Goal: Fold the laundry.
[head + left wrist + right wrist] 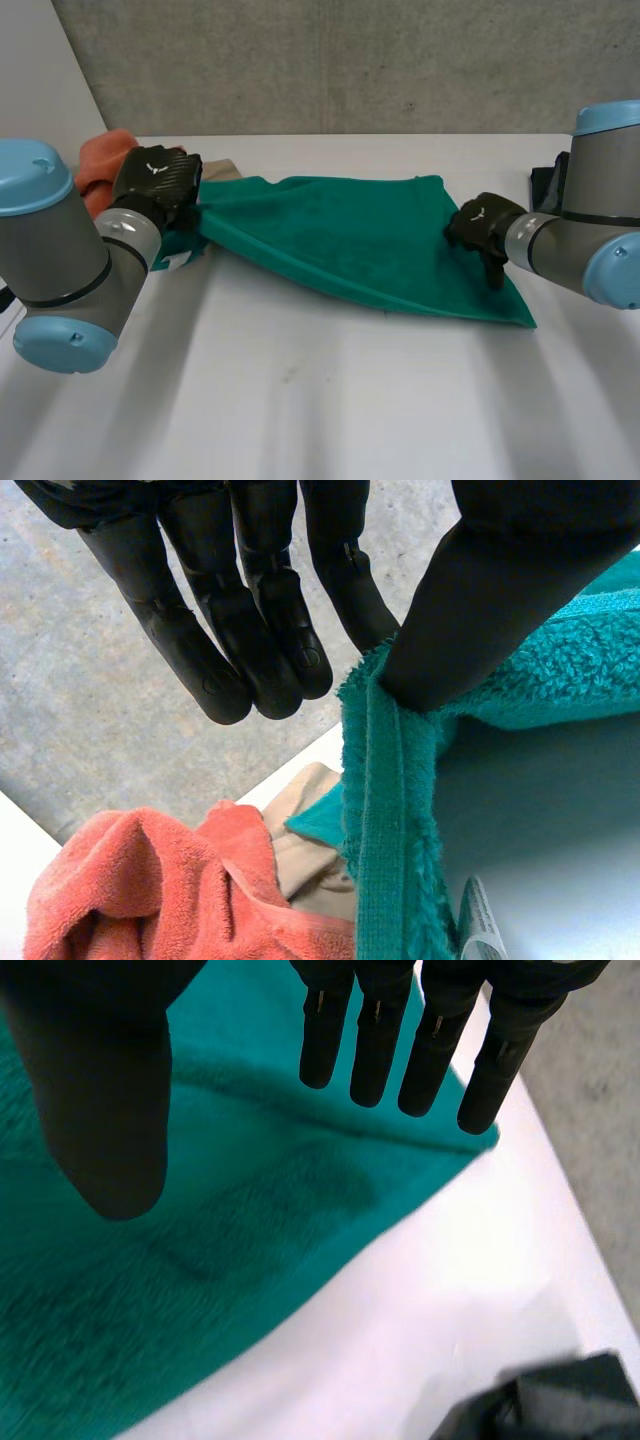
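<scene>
A green towel [350, 240] lies spread across the white bench [300, 400]. The left robot hand [158, 180] pinches the towel's left corner between thumb and finger, lifting the hem beside an orange cloth [150, 890] and a beige cloth [305, 850]. The right robot hand [480, 225] is over the towel's right edge, fingers straight and spread.

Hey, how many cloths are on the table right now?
4: green towel across the middle, orange towel beyond the left hand, beige cloth beside it, black cloth by the right arm. Others may be hidden.
</scene>
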Robot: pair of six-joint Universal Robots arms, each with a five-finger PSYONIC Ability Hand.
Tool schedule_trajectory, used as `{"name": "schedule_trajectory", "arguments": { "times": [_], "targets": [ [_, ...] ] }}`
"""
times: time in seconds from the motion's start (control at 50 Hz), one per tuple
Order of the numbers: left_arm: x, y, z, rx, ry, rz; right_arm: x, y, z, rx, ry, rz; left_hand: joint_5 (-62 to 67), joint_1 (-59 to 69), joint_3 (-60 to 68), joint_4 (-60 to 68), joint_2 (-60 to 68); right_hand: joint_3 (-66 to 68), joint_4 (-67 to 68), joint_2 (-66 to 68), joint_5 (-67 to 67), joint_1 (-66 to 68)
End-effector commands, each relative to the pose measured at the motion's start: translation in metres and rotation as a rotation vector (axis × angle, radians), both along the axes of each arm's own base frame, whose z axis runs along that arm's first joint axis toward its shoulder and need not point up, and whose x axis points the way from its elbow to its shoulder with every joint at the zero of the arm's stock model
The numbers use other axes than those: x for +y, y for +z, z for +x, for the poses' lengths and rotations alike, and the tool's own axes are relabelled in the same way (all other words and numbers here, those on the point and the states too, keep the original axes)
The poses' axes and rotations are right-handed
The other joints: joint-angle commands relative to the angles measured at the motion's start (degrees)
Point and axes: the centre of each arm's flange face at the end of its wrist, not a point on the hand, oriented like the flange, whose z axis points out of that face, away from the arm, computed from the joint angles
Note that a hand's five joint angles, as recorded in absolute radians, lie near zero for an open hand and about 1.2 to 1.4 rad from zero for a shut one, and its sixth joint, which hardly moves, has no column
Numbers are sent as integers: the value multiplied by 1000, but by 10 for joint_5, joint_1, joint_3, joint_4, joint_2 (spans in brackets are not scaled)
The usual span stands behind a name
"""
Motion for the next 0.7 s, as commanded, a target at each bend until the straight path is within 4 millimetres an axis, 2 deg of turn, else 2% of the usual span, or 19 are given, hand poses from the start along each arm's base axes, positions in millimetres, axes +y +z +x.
{"name": "schedule_trajectory", "arguments": {
  "times": [0.02,0.1,0.18,0.26,0.38,0.48,0.56,0.62,0.7],
  "targets": [
    [-4,-1,0,-3,6,-2,4,15,-23,-159,-188,97,126,146,118,114,114,55,50,56,45,55],
    [-5,2,-1,-3,4,-7,17,20,-35,-275,-278,178,126,146,118,114,114,55,50,56,45,55],
    [-7,8,-3,0,0,-17,33,9,-45,-370,-337,268,126,146,118,114,114,51,46,53,42,51],
    [-12,12,-4,2,3,-22,42,-6,-48,-396,-360,299,126,146,118,114,114,51,46,53,42,51],
    [-19,11,-5,-3,11,6,45,-23,-45,-412,-353,283,126,146,118,114,114,51,46,53,42,51],
    [-21,10,-2,-10,28,37,39,-36,-36,-410,-323,213,126,146,118,114,114,73,68,75,64,73],
    [-20,11,2,-4,39,60,31,-47,-34,-395,-327,165,126,146,118,114,114,179,174,180,169,179],
    [-19,10,3,-1,41,71,25,-49,-36,-391,-346,131,126,146,118,114,114,525,520,526,515,525],
    [-12,8,4,-8,38,102,26,-44,-41,-390,-362,134,126,146,118,114,114,526,521,527,516,526]
  ]
}}
